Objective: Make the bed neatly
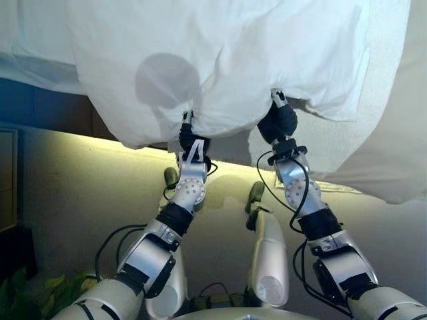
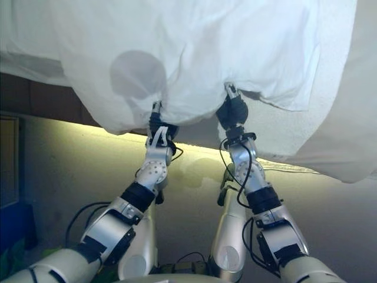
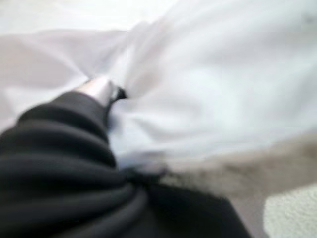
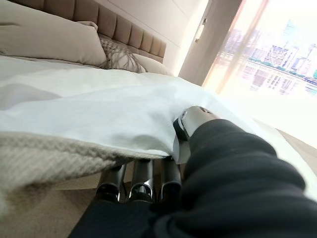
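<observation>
Right wrist view: white duvet (image 4: pixel 99 106) over bed; tufted headboard (image 4: pixel 119 30).

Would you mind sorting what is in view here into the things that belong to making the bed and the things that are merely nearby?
Part of the job:
- white duvet, its edge gripped by both hands
- left hand
- right hand
- beige woven blanket under the duvet
- pillows at the headboard

Merely nearby:
- green plant on the floor
- window
</observation>
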Robot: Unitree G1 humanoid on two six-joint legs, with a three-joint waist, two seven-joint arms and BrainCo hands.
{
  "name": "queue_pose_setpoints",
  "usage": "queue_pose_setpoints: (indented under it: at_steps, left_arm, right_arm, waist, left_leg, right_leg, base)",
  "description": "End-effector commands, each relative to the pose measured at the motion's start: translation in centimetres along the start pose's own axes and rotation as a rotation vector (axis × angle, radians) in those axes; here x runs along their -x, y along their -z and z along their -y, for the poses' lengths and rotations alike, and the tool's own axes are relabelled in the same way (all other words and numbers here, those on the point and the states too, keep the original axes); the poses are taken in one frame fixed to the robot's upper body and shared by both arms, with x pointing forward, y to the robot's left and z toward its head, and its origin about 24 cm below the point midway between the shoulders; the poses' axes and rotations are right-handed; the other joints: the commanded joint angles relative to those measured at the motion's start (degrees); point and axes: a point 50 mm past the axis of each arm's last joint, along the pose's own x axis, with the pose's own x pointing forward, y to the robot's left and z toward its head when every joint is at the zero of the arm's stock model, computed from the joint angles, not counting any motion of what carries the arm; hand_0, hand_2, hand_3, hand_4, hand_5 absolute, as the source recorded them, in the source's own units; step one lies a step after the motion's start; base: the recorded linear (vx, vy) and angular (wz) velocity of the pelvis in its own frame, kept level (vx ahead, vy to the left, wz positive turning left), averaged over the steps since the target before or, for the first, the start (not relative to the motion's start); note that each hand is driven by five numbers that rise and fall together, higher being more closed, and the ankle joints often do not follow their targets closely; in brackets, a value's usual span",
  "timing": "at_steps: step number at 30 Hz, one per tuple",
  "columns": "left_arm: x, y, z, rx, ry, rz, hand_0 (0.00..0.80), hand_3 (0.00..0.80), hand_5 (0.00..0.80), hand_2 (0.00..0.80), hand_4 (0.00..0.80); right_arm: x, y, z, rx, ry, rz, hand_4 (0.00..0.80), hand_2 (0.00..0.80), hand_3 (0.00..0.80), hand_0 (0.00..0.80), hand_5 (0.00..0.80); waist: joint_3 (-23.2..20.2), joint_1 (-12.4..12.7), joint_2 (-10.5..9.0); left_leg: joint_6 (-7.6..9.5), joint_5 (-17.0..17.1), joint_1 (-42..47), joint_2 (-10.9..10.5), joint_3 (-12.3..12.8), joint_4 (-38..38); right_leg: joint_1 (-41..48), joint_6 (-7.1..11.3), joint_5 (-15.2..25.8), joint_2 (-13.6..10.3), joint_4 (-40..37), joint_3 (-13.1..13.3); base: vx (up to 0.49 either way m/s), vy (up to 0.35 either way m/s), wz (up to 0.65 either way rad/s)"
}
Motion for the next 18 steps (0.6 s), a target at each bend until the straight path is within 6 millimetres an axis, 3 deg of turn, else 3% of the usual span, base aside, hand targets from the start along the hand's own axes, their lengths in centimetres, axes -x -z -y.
queue_pose_setpoints:
  at_steps: [1, 4, 6, 8, 11, 18]
  left_arm:
    - [-0.3, 0.6, 2.4, -0.083, 0.118, 0.012, 0.800, 0.800, 0.800, 0.800, 0.800]
    - [-0.5, -0.4, 2.4, -0.172, 0.150, 0.033, 0.800, 0.800, 0.800, 0.800, 0.800]
    - [-0.5, -0.6, 2.3, -0.237, 0.154, 0.026, 0.800, 0.800, 0.800, 0.800, 0.800]
    - [-0.6, -0.5, 2.0, -0.260, 0.150, 0.004, 0.800, 0.800, 0.800, 0.800, 0.800]
    - [-1.2, -1.1, 2.0, -0.246, 0.155, -0.035, 0.800, 0.800, 0.800, 0.800, 0.800]
    - [-1.8, -2.3, 2.7, -0.278, 0.198, -0.061, 0.800, 0.800, 0.800, 0.800, 0.800]
  right_arm:
    - [-0.1, -3.2, -1.4, 0.045, -0.071, 0.176, 0.800, 0.800, 0.800, 0.800, 0.800]
    - [0.6, -3.3, 0.7, 0.016, -0.051, 0.222, 0.772, 0.772, 0.772, 0.772, 0.772]
    - [1.1, -3.2, 2.6, 0.032, -0.008, 0.227, 0.000, 0.000, 0.000, 0.000, 0.000]
    - [1.4, -3.3, 4.9, -0.009, 0.040, 0.228, 0.000, 0.000, 0.000, 0.000, 0.000]
    - [2.6, -5.0, 8.5, -0.144, 0.060, 0.296, 0.000, 0.000, 0.000, 0.000, 0.000]
    - [5.6, -8.0, 12.5, -0.358, 0.089, 0.483, 0.000, 0.000, 0.000, 0.000, 0.000]
  waist:
    - [0.57, 0.83, 0.51]
    - [0.57, 0.94, 1.30]
    - [0.57, 1.19, 2.01]
    - [0.57, 1.72, 2.80]
    - [0.57, 2.82, 3.50]
    - [0.57, 4.41, 3.99]
  left_leg:
    - [-4.28, 1.55, -0.70, 3.61, -2.87, 1.79]
    - [-4.27, 1.39, -0.48, 3.50, -2.65, 1.83]
    - [-4.24, 1.40, -0.45, 3.39, -2.39, 1.68]
    - [-4.14, 1.37, -0.26, 2.95, -2.23, 1.51]
    - [-4.37, 0.80, -0.64, 2.82, -2.17, 2.15]
    - [-4.91, 0.72, -1.17, 3.30, -2.18, 1.92]
  right_leg:
    - [0.65, 2.30, 13.91, -4.04, -8.30, -0.29]
    - [0.79, 2.16, 13.87, -4.15, -8.21, -0.24]
    - [0.73, 2.20, 13.97, -4.28, -8.23, -0.34]
    - [0.86, 2.28, 14.13, -4.43, -8.36, -0.43]
    - [0.92, 2.49, 14.04, -5.03, -8.45, -1.14]
    - [2.12, 3.21, 14.47, -4.92, -9.94, -2.71]
  base:
    - [-0.013, -0.001, -0.06]
    - [-0.004, 0.031, -0.02]
    - [-0.017, 0.039, 0.00]
    - [0.000, 0.000, 0.00]
    - [-0.020, -0.035, 0.01]
    - [-0.023, -0.095, 0.01]
